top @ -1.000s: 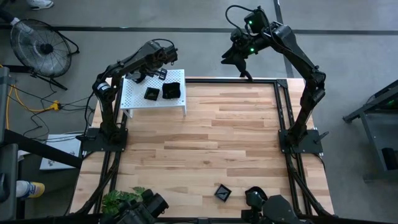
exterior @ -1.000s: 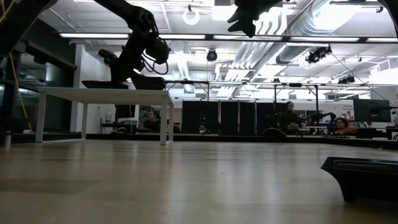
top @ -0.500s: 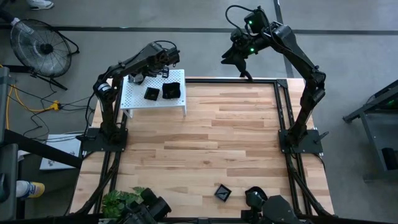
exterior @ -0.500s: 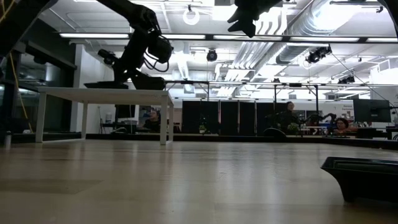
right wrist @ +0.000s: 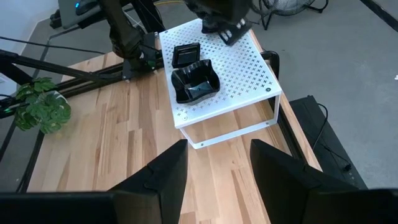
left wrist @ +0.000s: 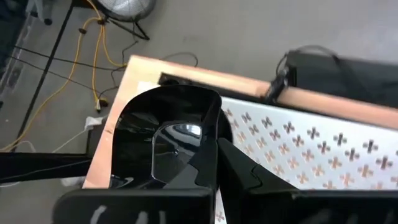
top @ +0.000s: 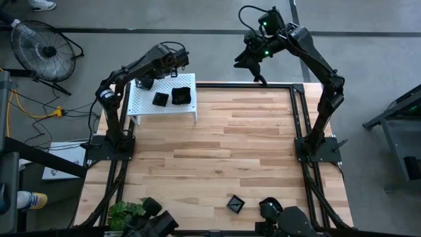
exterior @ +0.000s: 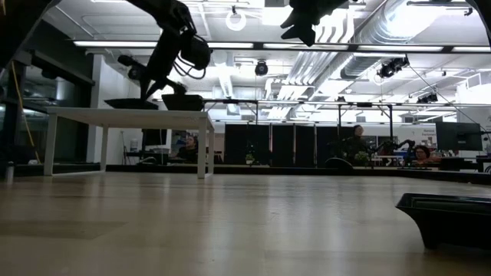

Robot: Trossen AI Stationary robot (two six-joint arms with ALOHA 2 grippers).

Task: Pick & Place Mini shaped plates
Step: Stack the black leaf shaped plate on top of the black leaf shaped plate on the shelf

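Your left tool (left wrist: 208, 158) was clamped on a glossy black plate (left wrist: 165, 134) over the far-left corner of the white shelf (top: 164, 105). Two more plates (top: 172, 97) sat side by side on that shelf. Another plate (top: 235, 203) lay near the surface's (top: 223, 145) near edge. Your right tool (right wrist: 214, 165) hung beyond the far edge, fingers apart, holding nothing.
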